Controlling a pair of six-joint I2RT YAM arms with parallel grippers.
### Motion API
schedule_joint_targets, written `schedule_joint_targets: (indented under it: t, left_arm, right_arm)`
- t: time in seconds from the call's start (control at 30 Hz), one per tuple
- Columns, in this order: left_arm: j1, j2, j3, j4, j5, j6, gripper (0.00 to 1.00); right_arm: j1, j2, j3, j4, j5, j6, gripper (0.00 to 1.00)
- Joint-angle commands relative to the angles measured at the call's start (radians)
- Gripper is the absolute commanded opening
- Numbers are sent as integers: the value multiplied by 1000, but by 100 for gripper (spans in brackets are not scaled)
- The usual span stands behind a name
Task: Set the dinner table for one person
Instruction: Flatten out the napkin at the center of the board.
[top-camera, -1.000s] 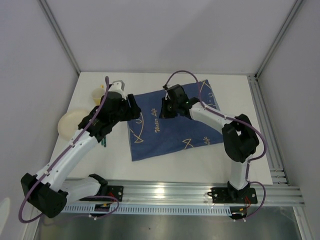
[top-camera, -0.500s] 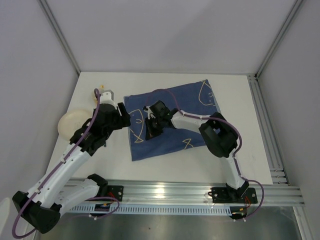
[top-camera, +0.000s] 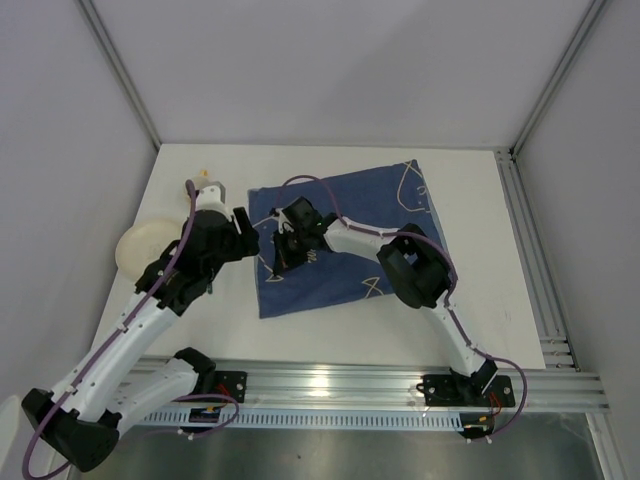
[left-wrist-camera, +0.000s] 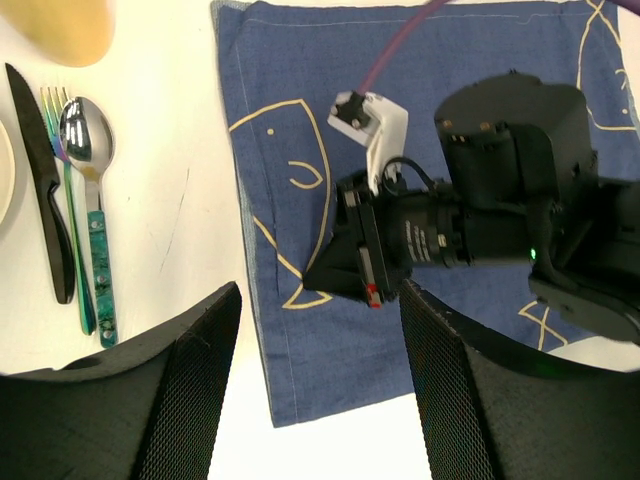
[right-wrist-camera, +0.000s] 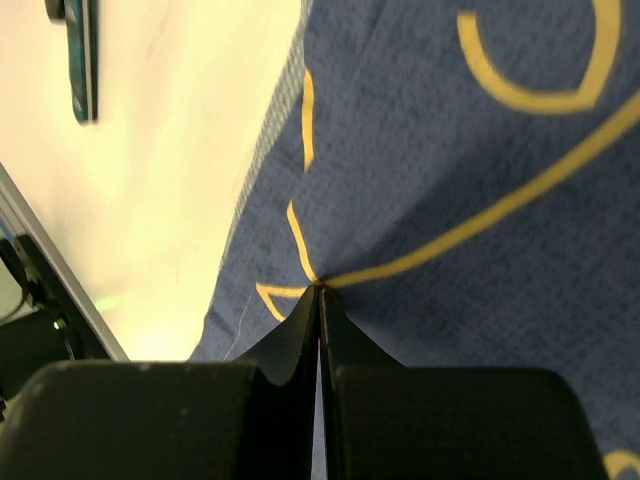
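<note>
Right hand is closed, fingertips together and pressed down on the blue cloth near the cloth's left edge, where two yellow lines meet. Whether any fabric is pinched between them I cannot tell. Its arm rises from the near side, folds sharply at the elbow over the cloth's near right part and stretches low and leftward across the cloth.

Left hand is open and holds nothing. It hovers over the cloth's left edge, tilted well off straight down, and its arm runs up in a long diagonal from the near left.

The white desk carries the cloth and shows bare all round it. Left of the cloth, a knife, fork and spoon lie side by side. A cream plate sits further left. A yellowish cup stands off the cloth's far left corner.
</note>
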Motion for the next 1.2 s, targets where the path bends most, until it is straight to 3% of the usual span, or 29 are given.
schedule_joint_targets:
  t: [0.0, 0.33, 0.6, 0.67, 0.8, 1.0, 1.13, 1.17]
  left_arm:
    - [-8, -25, 14, -4, -4, 37, 69]
    - [-10, -50, 14, -32, 1, 40, 70]
    - [-16, -44, -2, -26, 10, 39, 70]
    - [-16, -42, -5, -26, 10, 37, 70]
    - [-19, -44, -13, -6, 19, 34, 70]
    - [-22, -22, -29, 25, 44, 25, 71]
    - [-24, -4, -36, 43, 52, 25, 72]
    - [-24, -1, -34, 45, 61, 22, 71]
  right_arm:
    - [3, 74, 90, -31, 34, 10, 0]
    - [-8, 278, 470, -174, 98, 16, 0]
    - [-63, 341, 601, -191, 103, 55, 0]
    - [-72, 284, 567, -166, 81, 50, 0]
    - [-78, 65, 321, 18, 107, 10, 0]
    - [-109, -208, 46, 99, 163, -25, 2]
    - [-147, -334, -97, 141, 190, -21, 10]
    - [-147, -349, -121, 100, 287, -31, 12]
